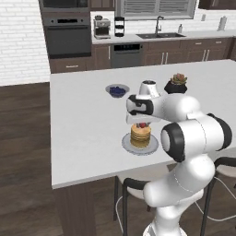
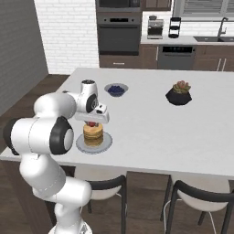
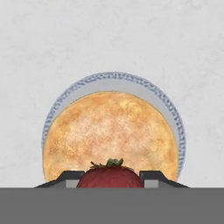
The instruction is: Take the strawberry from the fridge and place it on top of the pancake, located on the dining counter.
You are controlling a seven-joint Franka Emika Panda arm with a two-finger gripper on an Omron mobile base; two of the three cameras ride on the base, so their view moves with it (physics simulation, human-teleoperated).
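In the left base view the strawberry point(image 1: 142, 125) sits just at the top of the pancake point(image 1: 140, 135) stack, tucked under the gripper point(image 1: 143, 122); it is too small here to tell which way it points or whether it touches the stack. The stack stands on a plate point(image 1: 126, 144) near the front edge of the dining counter point(image 1: 83, 120), with a grey bowl point(image 1: 117, 90) of blueberries and a dark potted plant point(image 1: 176, 84) farther back, well apart from it; the white arm's elbow covers the counter to the right of the plate. In the right base view the strawberry point(image 2: 92, 124) shows as a red speck between the hand and the pancake point(image 2: 93, 134), the hand hiding the fingers. In the hand view the strawberry point(image 3: 110, 176) is clamped between the two dark fingertips point(image 3: 65, 177), its green leafy cap pointing up in the frame toward the pancake point(image 3: 109, 131) below; its lower half is cut off. The plate point(image 3: 175, 118) rim rings the pancake.
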